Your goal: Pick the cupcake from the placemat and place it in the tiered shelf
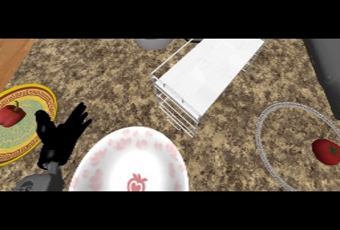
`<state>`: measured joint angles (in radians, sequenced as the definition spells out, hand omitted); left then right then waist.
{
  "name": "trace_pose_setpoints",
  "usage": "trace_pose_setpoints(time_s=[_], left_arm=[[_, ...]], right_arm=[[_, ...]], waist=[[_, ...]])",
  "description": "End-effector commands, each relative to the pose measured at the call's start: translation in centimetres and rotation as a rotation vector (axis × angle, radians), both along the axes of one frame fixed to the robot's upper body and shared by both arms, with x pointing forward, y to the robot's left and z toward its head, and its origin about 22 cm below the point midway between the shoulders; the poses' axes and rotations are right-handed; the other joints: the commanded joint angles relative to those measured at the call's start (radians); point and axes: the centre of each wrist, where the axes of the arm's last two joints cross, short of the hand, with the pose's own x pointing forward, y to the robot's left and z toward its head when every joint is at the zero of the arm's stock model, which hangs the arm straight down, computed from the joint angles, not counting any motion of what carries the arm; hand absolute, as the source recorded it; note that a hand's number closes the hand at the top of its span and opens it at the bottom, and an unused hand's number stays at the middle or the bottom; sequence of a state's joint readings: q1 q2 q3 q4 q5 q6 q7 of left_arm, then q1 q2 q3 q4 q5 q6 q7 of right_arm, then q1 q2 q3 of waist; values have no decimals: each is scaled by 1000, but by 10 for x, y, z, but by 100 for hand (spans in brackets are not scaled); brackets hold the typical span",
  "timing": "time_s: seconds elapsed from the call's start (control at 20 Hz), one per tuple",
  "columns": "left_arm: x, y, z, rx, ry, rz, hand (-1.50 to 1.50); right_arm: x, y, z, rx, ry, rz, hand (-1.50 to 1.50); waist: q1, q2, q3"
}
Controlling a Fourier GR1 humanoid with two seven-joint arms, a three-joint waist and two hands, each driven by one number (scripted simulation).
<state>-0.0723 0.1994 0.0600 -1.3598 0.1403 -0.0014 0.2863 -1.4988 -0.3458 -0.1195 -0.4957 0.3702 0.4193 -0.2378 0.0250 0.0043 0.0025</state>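
Speckled brown stone counter (106, 72), matt and grainy. Thin white wire shelf (199, 76) with smooth flat white tiers. Glossy white plate (133, 157) with pink print. Yellow plate (26, 130) with patterned rim. Smooth red pepper (11, 114), shiny tomato (327, 151). Wood strip (13, 54) at left.

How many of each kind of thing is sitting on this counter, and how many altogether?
Plates: 3 (yellow-rimmed plate, pink-patterned plate, clear plate)
Red vegetables: 2 (red pepper, tomato)
Wire shelves: 1 (tiered shelf)
Total: at least 7, with the grey rounded thing at the top edge
No cupcake shows.
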Motion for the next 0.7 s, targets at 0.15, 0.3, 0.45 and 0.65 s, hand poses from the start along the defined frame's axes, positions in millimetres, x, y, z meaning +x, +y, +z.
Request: trace_pose_setpoints(time_s=[0.15,0.3,0.45,0.65], left_arm=[[-9,-9,-13,-21,43,-2,0],[7,-14,3,-6,30,3,0],[1,-4,-2,4,23,0,0],[-12,4,-9,2,27,-26,0]], right_arm=[[6,-15,1,246,157,25,-150],[4,1,23,311,237,39,-150],[7,-30,20,401,313,18,-150],[5,-50,27,528,283,-122,-150]], waist=[[2,4,-3],[3,4,-3],[-2,2,-3],[16,10,-4]])
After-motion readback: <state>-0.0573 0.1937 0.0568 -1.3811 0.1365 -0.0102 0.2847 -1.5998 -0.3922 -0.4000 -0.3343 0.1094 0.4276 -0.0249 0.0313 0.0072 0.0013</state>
